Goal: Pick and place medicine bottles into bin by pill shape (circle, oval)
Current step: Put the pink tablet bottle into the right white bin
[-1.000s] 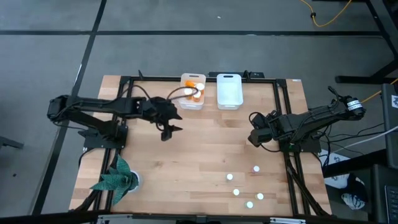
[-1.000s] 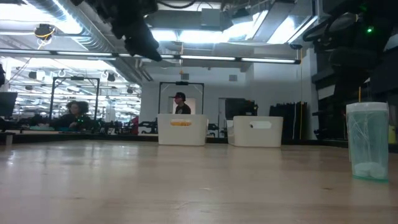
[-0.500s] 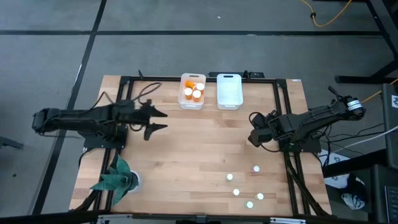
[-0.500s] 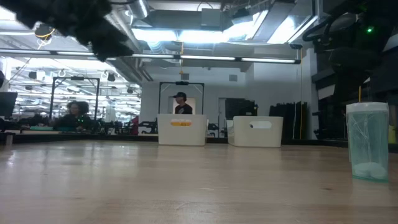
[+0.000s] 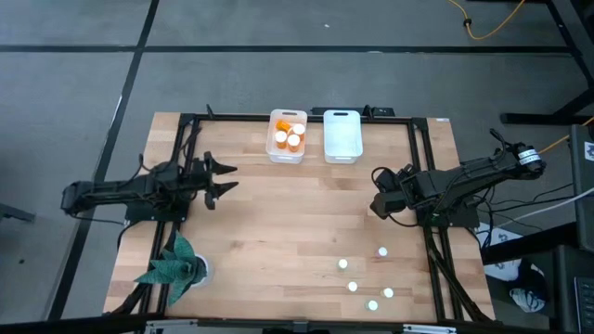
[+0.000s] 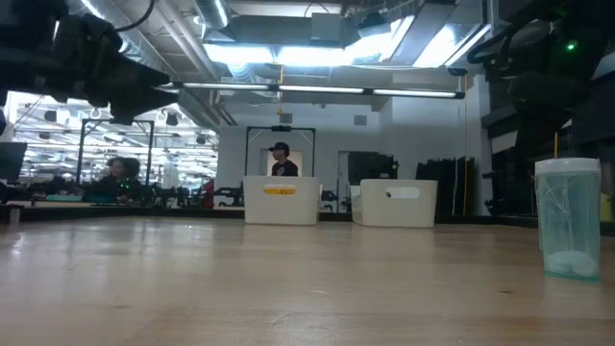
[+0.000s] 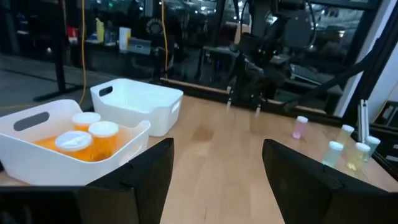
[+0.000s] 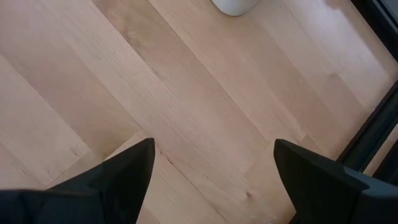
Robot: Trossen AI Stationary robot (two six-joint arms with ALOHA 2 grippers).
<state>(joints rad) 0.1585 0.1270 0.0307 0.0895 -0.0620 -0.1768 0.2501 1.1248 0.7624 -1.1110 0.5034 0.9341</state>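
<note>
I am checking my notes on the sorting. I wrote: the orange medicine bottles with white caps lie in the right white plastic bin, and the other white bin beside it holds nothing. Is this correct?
Not quite. The orange medicine bottles with white caps are in the left white plastic bin, not the right one. The high view shows this. The right white plastic bin is the one that holds nothing.

Green paper plant (image 5: 173, 266), table corner
</note>
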